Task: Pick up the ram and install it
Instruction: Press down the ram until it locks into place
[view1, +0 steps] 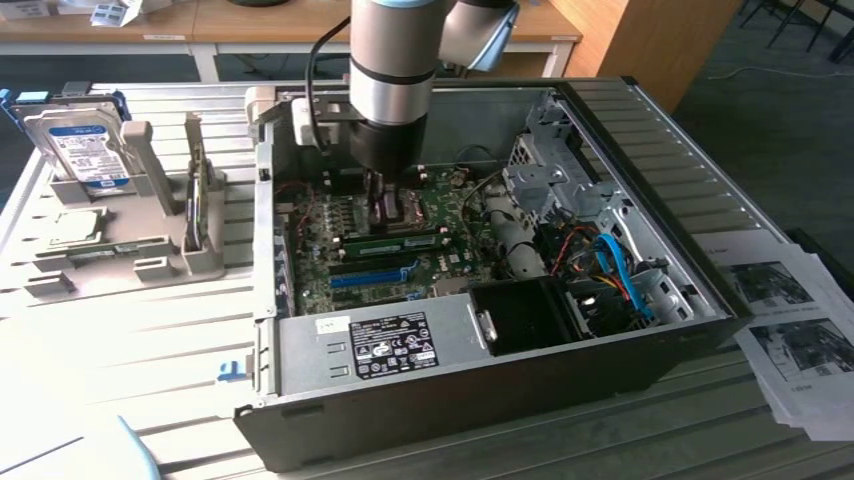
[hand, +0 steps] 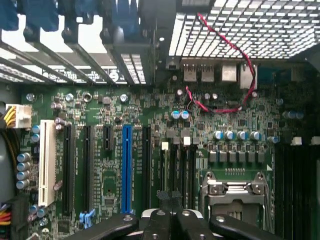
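Note:
My gripper (view1: 384, 222) reaches down into the open computer case (view1: 667, 330), above the motherboard (view1: 334, 290). Just under its fingertips a narrow green ram (view1: 394, 241) with dark chips lies level, parallel to the long blue slot (view1: 367, 278). In the wrist view the gripper (hand: 170, 196) has its black fingers (hand: 161, 202) pressed together on nothing. They point at the row of dark memory slots (hand: 182, 170), between the blue slot (hand: 127, 167) and the metal processor socket (hand: 235, 187). The board is close below the fingers.
On the exterior view's left, a grey stand (view1: 134, 260) carries a hard drive with a blue-white label (view1: 80, 150). Inside the case are a black fan box (view1: 527, 315), blue cables (view1: 617, 270) and a drive cage (view1: 561, 165). Printed sheets (view1: 801, 320) lie on the exterior view's right.

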